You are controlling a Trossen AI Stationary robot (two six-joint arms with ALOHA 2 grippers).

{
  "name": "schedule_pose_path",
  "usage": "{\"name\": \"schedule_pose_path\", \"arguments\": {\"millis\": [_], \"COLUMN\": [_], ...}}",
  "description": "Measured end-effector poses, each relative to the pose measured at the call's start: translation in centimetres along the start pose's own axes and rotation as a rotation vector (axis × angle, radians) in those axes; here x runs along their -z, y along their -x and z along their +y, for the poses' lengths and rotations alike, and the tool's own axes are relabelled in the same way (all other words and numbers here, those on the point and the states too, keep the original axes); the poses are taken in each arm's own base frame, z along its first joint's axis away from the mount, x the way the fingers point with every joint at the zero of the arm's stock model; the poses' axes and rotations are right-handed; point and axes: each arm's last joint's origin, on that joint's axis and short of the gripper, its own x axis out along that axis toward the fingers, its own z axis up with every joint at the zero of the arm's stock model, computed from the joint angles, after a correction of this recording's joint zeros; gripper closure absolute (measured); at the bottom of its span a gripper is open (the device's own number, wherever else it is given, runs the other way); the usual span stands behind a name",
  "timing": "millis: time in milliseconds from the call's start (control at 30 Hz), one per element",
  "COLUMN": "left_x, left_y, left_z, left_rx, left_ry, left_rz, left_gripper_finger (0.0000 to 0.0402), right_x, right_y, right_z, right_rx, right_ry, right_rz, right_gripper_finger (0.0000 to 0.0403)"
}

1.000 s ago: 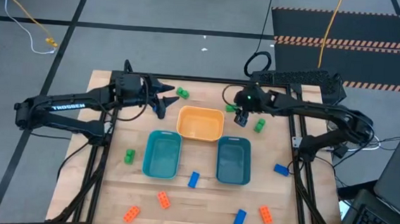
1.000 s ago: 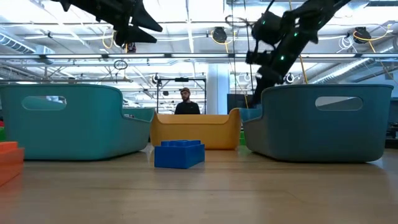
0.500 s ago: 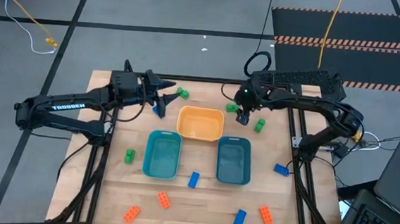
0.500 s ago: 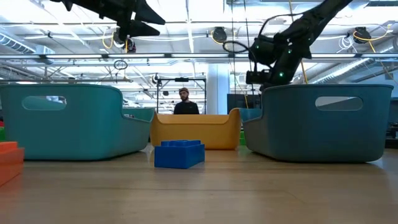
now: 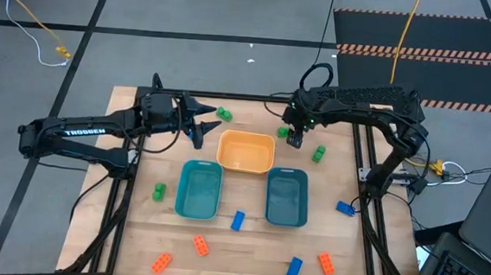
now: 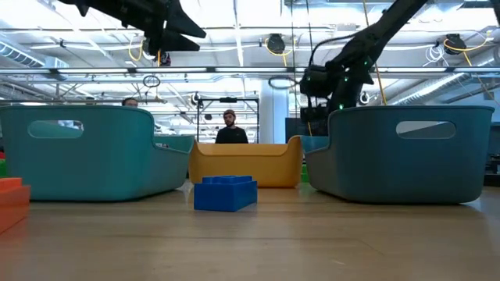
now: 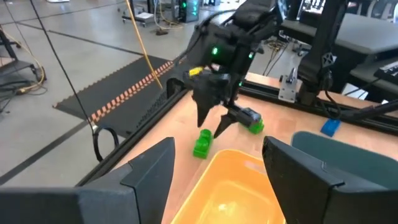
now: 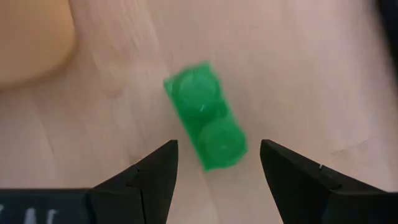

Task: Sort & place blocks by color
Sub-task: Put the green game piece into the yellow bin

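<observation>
Right hand poised over green block beside yellow-orange bin

Right hand point(image 5: 294, 141), fingers spread, hangs over a small green block point(image 8: 207, 116) lying flat on the counter point(image 5: 221, 240), upper centre of the high view, just right of the yellow-orange bin point(image 5: 245, 150). Bare wood surrounds the block on every side but the bin's. A second green block point(image 5: 318, 153) lies near, to the right. Left hand point(image 5: 200, 121), fingers spread, hovers just left of the same bin. Against a second ago, the right hand has come down toward the counter; the left one has barely moved.
</observation>
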Motion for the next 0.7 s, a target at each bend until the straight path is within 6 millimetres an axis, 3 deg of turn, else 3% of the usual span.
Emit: {"name": "schedule_pose_path", "arguments": {"millis": [700], "left_x": [0.4], "left_y": [0.1], "left_z": [-0.9], "left_rx": [0.021], "left_ry": [-0.033], "left_rz": [0.029], "left_gripper_finger": [0.0158], "right_x": [-0.3], "right_y": [-2.7], "right_z": [0.6], "right_rx": [-0.007], "right_ry": [0.127], "right_rz": [-0.003], "right_gripper_finger": [0.0186]}}
